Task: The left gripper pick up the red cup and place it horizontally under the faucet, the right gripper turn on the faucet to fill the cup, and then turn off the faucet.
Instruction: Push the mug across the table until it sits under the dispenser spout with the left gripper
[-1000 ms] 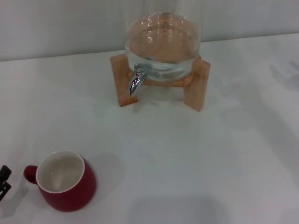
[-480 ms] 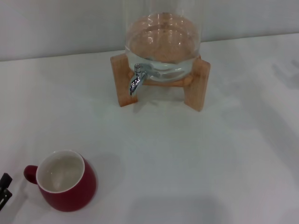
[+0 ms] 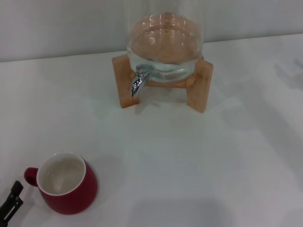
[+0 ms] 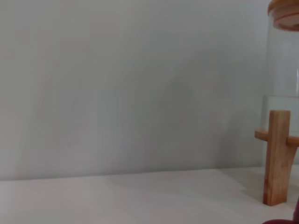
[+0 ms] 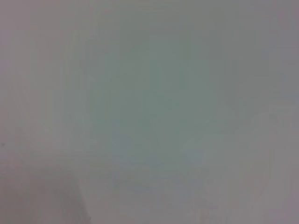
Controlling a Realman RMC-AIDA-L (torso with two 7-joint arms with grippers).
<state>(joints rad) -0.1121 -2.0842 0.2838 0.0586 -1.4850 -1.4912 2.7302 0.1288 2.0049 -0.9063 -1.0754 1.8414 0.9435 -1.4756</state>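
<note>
Only a small part of the robot shows. In the head view, the black tip of the left gripper pokes in at the lower left corner of the picture, low over the table and angled up toward the right. Just this dark, thin end is visible; the rest of the claw, the wrist and the arm lie outside the picture, so whether its fingers are spread or closed cannot be told. The right arm and its gripper appear in none of the views, not even in its own wrist camera.
</note>
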